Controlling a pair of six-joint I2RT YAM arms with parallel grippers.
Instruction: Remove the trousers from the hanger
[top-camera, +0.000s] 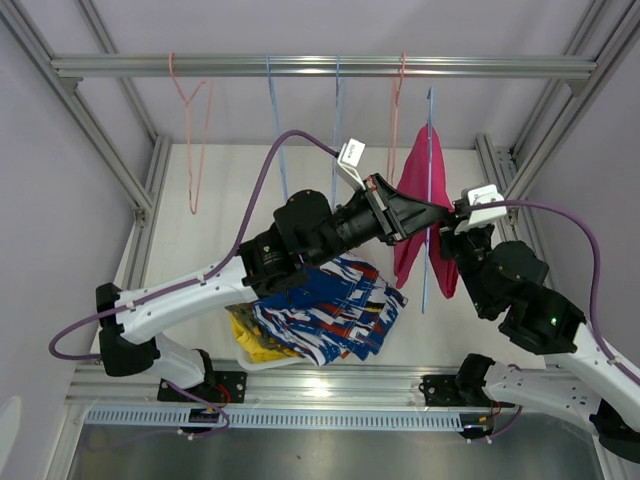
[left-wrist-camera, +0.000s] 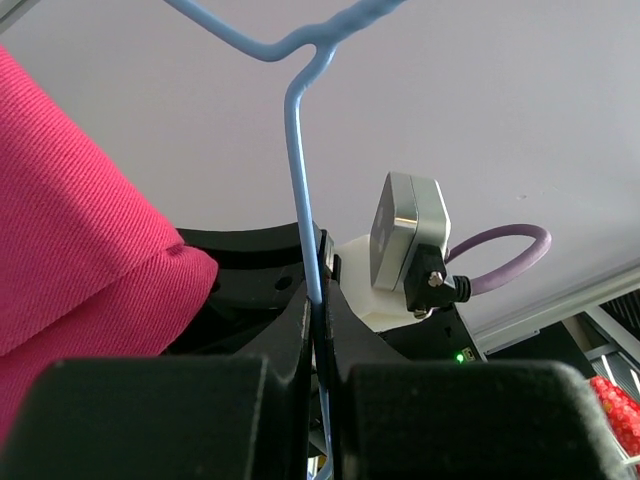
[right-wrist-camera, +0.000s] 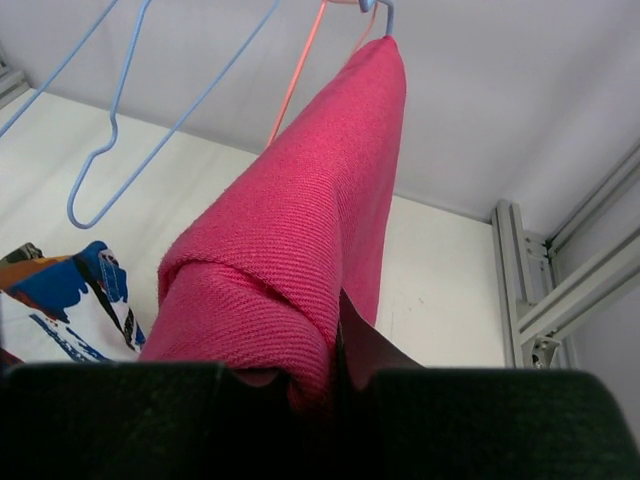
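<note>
Left wrist view shows the left claw (left-wrist-camera: 318, 330) pinched narrow on the thin wire of the blue hanger (left-wrist-camera: 297, 150), with the magenta trousers (left-wrist-camera: 80, 230) hanging just beside it. The right claw (right-wrist-camera: 335, 385) is clamped on a fold of that pink cloth, which rises above it to the hanger's top. A pile of other trousers (top-camera: 330, 310) lies on the table, below and behind the left claw.

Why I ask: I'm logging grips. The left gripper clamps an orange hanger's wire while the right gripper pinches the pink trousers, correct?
Not quite: the wire in the left gripper belongs to a blue hanger, not an orange one, as the left wrist view shows. The right gripper does pinch the pink trousers.
</note>
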